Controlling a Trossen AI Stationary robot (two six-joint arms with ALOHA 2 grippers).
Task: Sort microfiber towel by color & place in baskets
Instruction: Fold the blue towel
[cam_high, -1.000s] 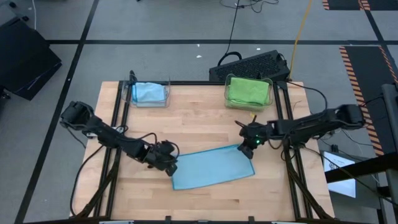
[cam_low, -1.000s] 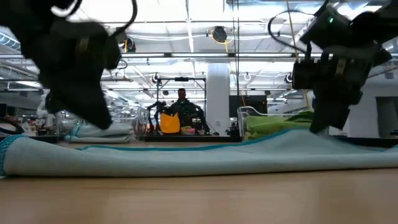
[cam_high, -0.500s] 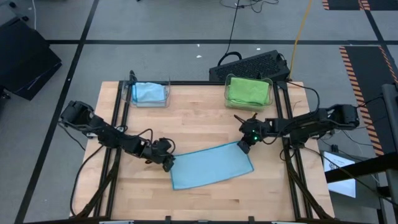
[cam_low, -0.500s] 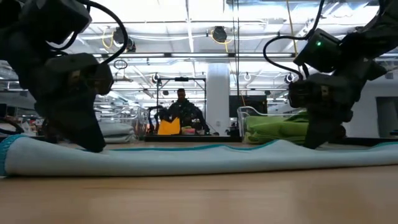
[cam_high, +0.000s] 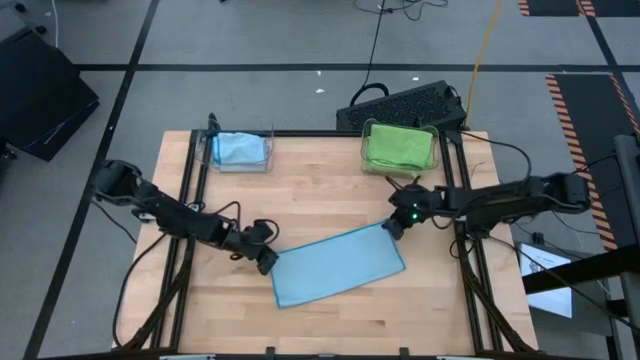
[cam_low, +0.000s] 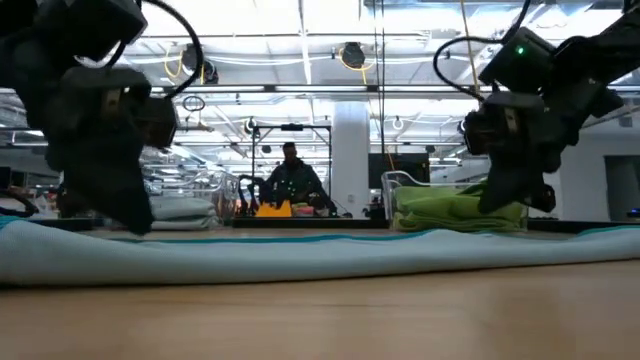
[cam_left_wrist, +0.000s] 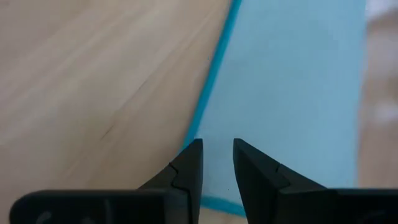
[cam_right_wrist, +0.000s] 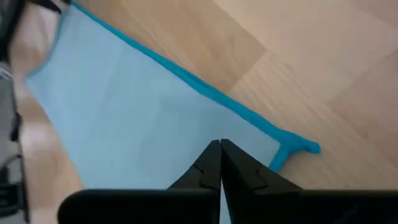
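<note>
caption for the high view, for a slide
Both grippers, left and right, are near opposite corners of a flat light-blue microfiber towel on the wooden table.

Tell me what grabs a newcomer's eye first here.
A light blue towel lies spread flat mid-table, with the left pincer at one corner and the shut right pincer just above the opposite one. At the far edge, one clear basket holds a blue towel, another a green one.

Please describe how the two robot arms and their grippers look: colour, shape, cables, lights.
Both arms are black and slender, built of jointed segments, with loose black cables looping along them. The left gripper has two dark, wedge-shaped fingers with a stepped notch on the inner edge. The right gripper has the same pointed dark fingers. A small green light glows on the right wrist.
</note>
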